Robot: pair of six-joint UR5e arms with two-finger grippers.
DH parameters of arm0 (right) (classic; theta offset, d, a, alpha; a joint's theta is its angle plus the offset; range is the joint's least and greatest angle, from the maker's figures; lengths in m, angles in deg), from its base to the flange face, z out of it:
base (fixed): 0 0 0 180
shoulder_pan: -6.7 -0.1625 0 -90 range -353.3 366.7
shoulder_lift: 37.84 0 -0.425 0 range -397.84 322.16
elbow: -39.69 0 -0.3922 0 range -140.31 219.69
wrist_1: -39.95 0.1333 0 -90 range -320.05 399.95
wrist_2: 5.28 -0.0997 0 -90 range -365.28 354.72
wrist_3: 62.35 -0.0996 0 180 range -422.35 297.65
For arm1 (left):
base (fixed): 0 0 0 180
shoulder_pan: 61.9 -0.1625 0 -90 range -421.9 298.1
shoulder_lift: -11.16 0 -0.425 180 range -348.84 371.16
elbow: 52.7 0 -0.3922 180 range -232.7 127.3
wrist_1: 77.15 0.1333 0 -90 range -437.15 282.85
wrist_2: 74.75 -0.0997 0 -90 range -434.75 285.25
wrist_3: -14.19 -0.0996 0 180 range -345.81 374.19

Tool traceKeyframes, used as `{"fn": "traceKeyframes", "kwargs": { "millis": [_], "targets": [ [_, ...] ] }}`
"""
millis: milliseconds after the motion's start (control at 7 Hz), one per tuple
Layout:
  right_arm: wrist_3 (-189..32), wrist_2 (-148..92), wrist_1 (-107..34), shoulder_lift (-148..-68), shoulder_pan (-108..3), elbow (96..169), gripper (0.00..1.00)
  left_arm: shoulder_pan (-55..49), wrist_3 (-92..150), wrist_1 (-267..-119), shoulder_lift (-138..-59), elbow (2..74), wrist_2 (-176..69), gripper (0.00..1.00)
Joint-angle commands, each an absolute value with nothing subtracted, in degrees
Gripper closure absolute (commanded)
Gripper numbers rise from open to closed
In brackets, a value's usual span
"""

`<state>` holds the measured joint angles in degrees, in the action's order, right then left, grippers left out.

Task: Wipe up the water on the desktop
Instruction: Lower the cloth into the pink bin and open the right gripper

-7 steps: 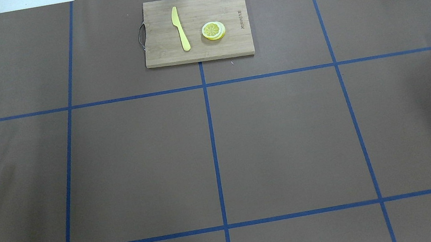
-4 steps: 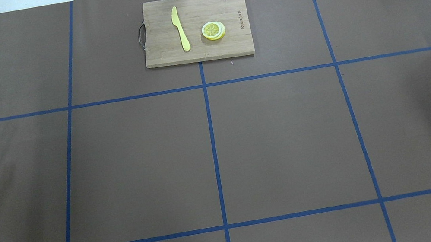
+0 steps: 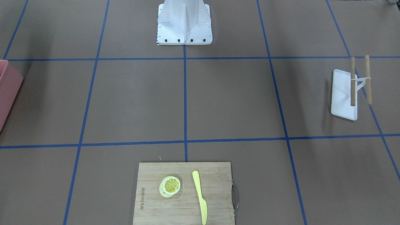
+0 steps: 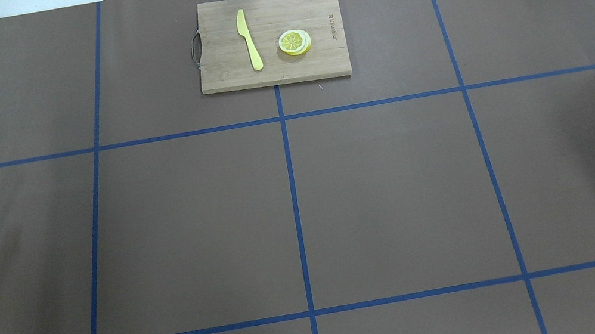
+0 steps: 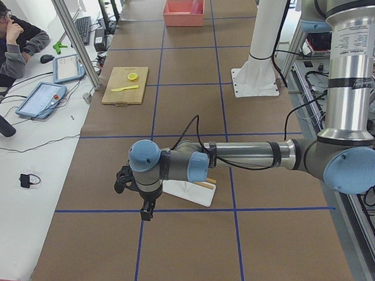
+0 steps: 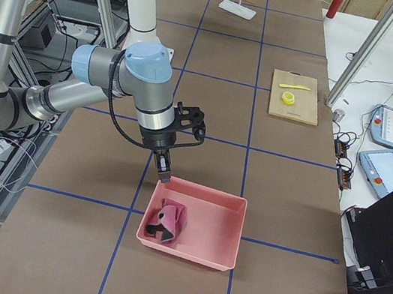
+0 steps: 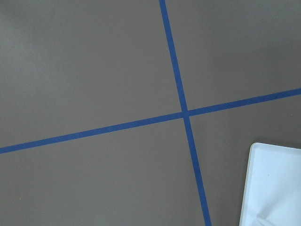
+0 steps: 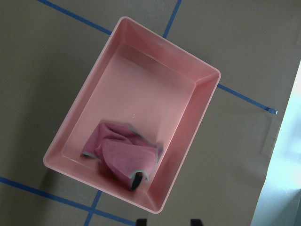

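The brown desktop [image 4: 398,192] with blue tape lines shows no water that I can make out. A crumpled pink cloth [image 8: 123,150] lies in a pink bin [image 8: 162,43] at the table's right end; both also show in the exterior right view, the cloth [image 6: 166,222] inside the bin [image 6: 231,229]. My right gripper [image 8: 168,222] hangs above the bin's near rim, open and empty, its fingertips apart. My left gripper [image 5: 146,209] hovers over the desktop next to a white tray [image 5: 187,192]; I cannot tell whether it is open or shut.
A bamboo cutting board [image 4: 234,75] with a yellow knife [image 4: 250,42] and lemon slices [image 4: 294,42] lies at the far centre. The white tray [image 3: 342,93] with two wooden rods sits at the left end. The robot base [image 3: 184,22] stands at the near edge.
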<state>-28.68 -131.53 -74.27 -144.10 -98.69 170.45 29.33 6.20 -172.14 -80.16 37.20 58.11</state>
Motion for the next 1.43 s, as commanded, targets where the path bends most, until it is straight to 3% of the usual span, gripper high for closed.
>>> {"fn": "traceKeyframes", "kwargs": {
  "millis": [0, 286, 857, 1286],
  "targets": [
    [-38.36, -135.61, -74.14, -142.79, -95.11, 170.04, 0.00, 29.33, 6.20, -172.07, -80.16, 37.21, 58.14, 0.01],
    [-53.33, -135.19, -72.74, -140.16, -87.99, 167.94, 0.00, 29.33, 6.20, -172.07, -80.16, 37.21, 58.14, 0.01],
    [-65.22, -135.27, -43.25, -140.14, -83.22, 146.70, 0.00, 29.24, 6.20, -172.07, -80.16, 37.13, 58.14, 0.01],
    [-69.82, -135.54, -41.71, -140.58, -82.25, 144.90, 0.00, 29.24, 6.20, -171.98, -80.16, 37.13, 58.14, 0.01]
  ]
}}
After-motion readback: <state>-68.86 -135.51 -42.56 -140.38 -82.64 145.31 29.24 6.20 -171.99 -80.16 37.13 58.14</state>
